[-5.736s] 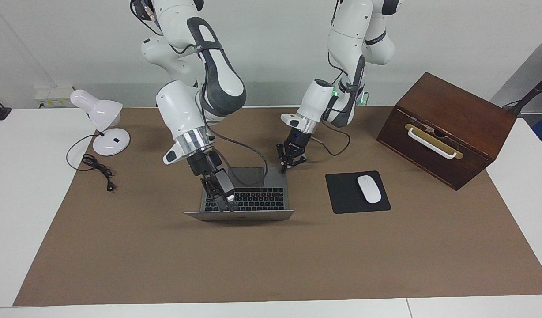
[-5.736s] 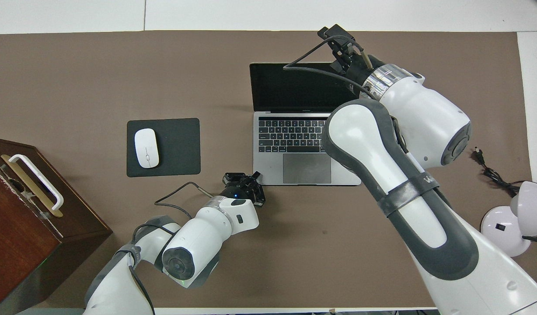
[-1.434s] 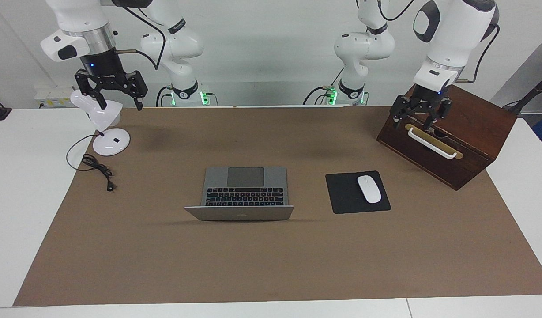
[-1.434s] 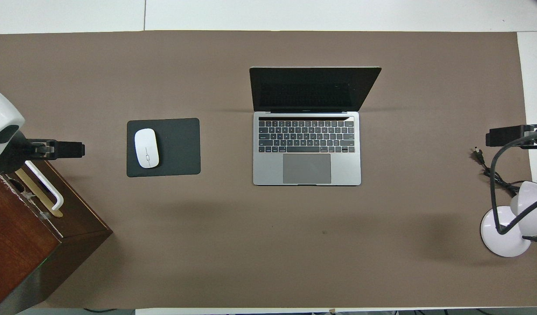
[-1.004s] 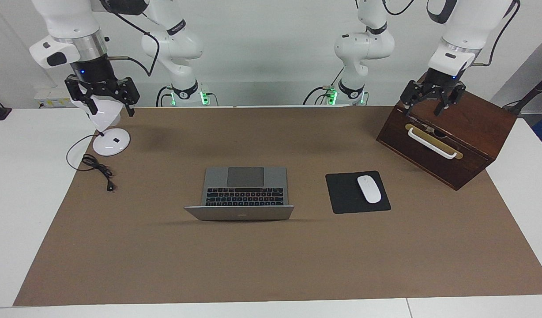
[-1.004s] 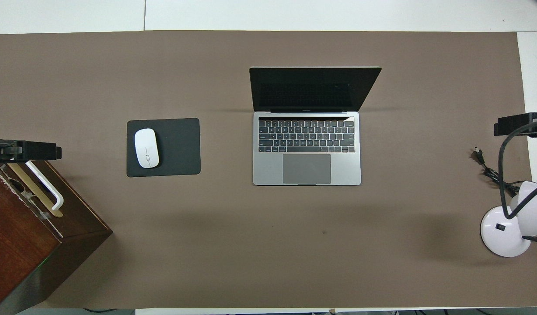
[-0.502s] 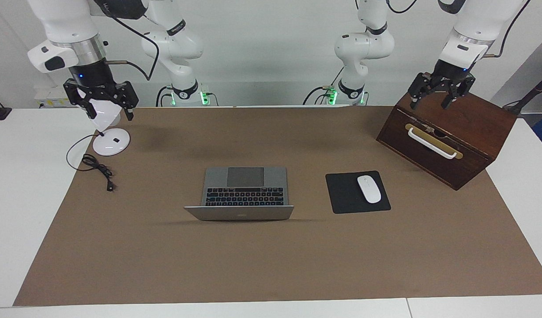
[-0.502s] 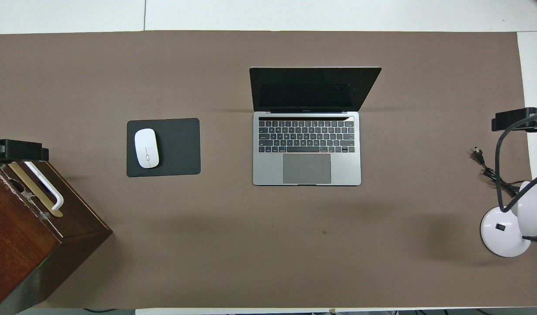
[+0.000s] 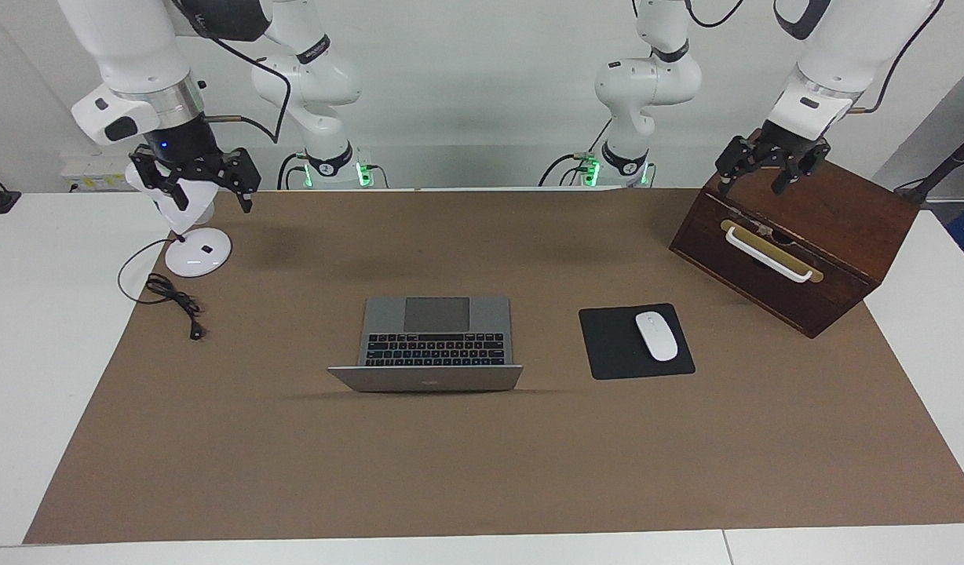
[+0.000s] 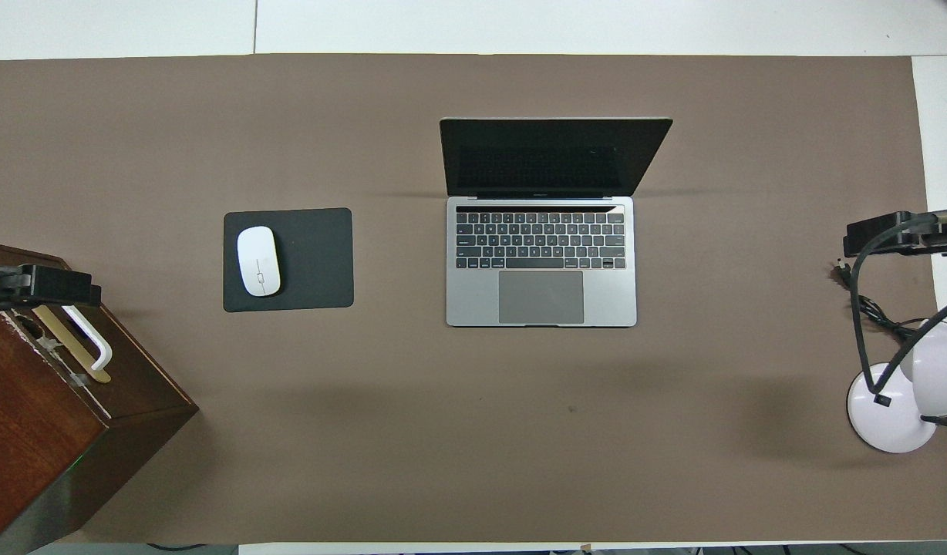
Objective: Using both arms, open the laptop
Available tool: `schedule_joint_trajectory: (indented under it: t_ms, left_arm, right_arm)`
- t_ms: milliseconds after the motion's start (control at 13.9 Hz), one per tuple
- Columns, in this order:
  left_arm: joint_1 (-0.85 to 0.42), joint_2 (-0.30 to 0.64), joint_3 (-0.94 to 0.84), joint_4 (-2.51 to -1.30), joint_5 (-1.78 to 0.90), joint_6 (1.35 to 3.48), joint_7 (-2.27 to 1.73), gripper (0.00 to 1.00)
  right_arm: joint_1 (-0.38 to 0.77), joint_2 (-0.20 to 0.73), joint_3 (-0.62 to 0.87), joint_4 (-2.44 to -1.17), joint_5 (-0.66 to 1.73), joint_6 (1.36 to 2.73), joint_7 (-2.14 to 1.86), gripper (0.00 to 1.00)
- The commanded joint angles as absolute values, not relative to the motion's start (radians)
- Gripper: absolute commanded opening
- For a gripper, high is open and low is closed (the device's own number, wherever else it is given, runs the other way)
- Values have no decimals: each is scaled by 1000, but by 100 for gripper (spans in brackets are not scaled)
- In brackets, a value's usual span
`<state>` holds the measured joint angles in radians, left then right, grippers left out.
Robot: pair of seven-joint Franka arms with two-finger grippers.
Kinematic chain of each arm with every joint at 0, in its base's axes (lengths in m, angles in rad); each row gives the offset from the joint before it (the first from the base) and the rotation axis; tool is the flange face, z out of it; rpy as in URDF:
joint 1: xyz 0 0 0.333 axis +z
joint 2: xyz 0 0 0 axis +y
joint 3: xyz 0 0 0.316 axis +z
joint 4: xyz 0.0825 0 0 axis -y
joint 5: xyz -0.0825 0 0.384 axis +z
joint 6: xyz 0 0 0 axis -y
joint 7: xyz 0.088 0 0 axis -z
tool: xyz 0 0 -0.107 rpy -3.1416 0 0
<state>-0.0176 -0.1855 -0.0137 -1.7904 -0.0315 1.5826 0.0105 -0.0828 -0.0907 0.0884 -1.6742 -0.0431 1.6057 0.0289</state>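
brown mat (image 10: pixel 365 462), laptop (image 10: pixel 541 262) open, screen farther from robots

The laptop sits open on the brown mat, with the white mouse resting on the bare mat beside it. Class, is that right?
Not quite. The laptop is open on the brown mat, but the white mouse rests on the black mouse pad beside it, not on bare mat. The overhead view shows this.
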Motion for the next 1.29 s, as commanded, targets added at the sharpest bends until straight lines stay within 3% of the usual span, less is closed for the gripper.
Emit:
schedule_joint_trajectory:
  t_ms: [0,1219]
  left_arm:
    - [-11,-198,-21,-1799,-18,1563,6,100]
    - [-12,-198,-21,-1807,-17,1614,17,100]
  right_arm:
    - [-104,-92,106,-1674,6,1604,18,100]
    - [-109,-92,107,-1675,28,1612,55,100]
